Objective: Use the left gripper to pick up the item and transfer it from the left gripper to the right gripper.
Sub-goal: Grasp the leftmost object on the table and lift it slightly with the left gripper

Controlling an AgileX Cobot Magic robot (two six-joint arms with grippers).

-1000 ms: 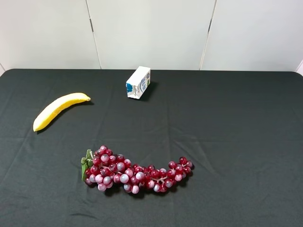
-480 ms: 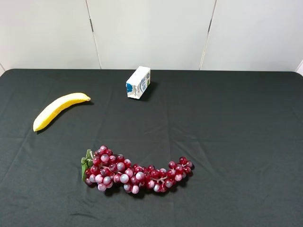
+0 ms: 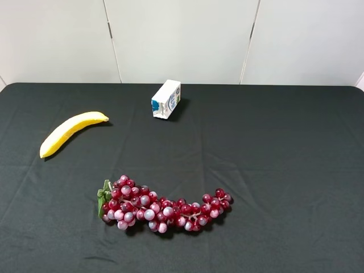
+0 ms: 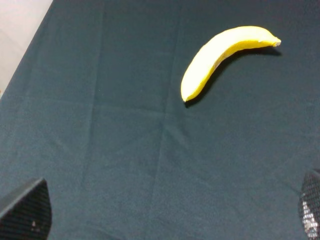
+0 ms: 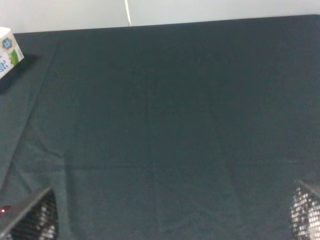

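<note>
The yellow banana (image 3: 69,131) lies on the black cloth at the left of the table, and shows in the left wrist view (image 4: 220,55) too. My left gripper (image 4: 167,212) is open and empty; only its two fingertips (image 4: 27,212) show, wide apart, well short of the banana. My right gripper (image 5: 175,215) is open and empty over bare cloth; its fingertips (image 5: 40,217) show at the frame corners. Neither arm shows in the exterior high view.
A red grape bunch (image 3: 162,205) lies at the front middle. A small white-and-blue carton (image 3: 166,99) stands at the back middle, its edge also in the right wrist view (image 5: 9,57). The table's far edge meets a white wall.
</note>
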